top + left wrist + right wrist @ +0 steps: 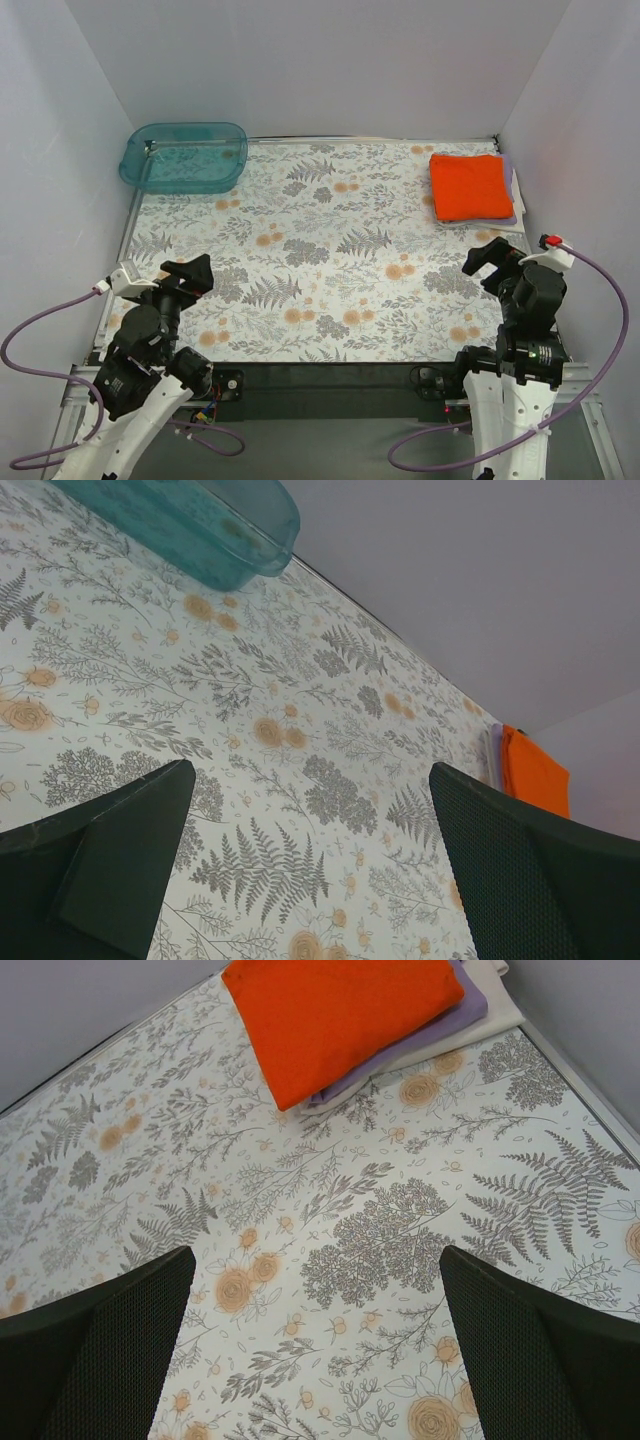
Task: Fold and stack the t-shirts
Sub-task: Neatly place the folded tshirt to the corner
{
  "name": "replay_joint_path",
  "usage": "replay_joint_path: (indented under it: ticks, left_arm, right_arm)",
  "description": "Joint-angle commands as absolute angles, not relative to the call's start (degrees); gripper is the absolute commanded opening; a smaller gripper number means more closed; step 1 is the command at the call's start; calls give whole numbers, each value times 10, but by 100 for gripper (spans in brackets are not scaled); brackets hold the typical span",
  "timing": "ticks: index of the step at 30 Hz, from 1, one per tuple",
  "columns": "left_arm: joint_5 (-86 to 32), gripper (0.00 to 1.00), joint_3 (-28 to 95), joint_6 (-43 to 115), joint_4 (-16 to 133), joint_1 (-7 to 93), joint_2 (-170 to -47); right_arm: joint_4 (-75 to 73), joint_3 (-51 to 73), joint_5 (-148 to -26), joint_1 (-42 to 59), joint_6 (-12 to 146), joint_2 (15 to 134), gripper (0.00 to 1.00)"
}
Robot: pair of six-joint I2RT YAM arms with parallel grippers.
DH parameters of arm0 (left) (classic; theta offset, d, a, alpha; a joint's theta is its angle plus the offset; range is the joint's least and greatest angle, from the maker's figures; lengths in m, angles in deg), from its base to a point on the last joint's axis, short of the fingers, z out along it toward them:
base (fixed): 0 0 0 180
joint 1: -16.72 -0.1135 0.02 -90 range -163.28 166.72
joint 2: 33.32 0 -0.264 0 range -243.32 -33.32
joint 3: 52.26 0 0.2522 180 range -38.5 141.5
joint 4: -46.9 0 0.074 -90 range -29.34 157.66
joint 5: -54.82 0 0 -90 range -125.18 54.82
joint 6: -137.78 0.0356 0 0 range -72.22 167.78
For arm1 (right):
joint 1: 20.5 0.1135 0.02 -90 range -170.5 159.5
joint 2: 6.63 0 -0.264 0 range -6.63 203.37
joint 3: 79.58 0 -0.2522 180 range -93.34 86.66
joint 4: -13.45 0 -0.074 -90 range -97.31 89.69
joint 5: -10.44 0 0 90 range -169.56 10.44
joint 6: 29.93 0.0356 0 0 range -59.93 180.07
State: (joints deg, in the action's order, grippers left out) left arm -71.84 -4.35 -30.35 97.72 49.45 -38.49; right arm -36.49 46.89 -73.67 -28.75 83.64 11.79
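Top view, orange t-shirt (470, 186): folded into a neat rectangle, lying on top of the pile at the far right corner of the table (330, 270).
Top view, lavender t-shirt (513, 192): under the orange one; only a thin border shows along the right side and the near side.
Top view, left gripper (190, 272): near the left edge, jaws wide apart, holding nothing, well apart from the pile.
Top view, right gripper (495, 255): just nearer than the pile, not touching it, jaws wide apart and empty.
Top view, teal tub (185, 158): at the far left corner, apart from both shirts.
Left wrist view, fingers (120, 860): spread wide over the bare flowered cover; the orange shirt is a small patch far to the right.
Right wrist view, pile: orange on top, smooth and flat, its edges a little rounded; lavender comes out at the right edge, and a pale cloth (495, 975) lies under it.
Step in hand: I judge the folding and stacking look finished, so only a check is left.
How to do it well: hold both jaws high and away from the pile, so no finger catches a soft edge. If squaring is wanted, push the orange edge gently toward the lavender border, without lifting.
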Motion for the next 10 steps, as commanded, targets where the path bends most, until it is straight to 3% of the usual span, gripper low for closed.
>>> replay_joint_path:
  ticks: [1, 10]
  left_arm:
    - [-711, 98, -48, -322, 985, 493, -396]
    - [-709, 98, -50, -326, 984, 493, -402]
  right_arm:
    - [-344, 459, -722, -290, 835, 131, 98]
    - [-336, 468, -725, -290, 834, 149, 98]
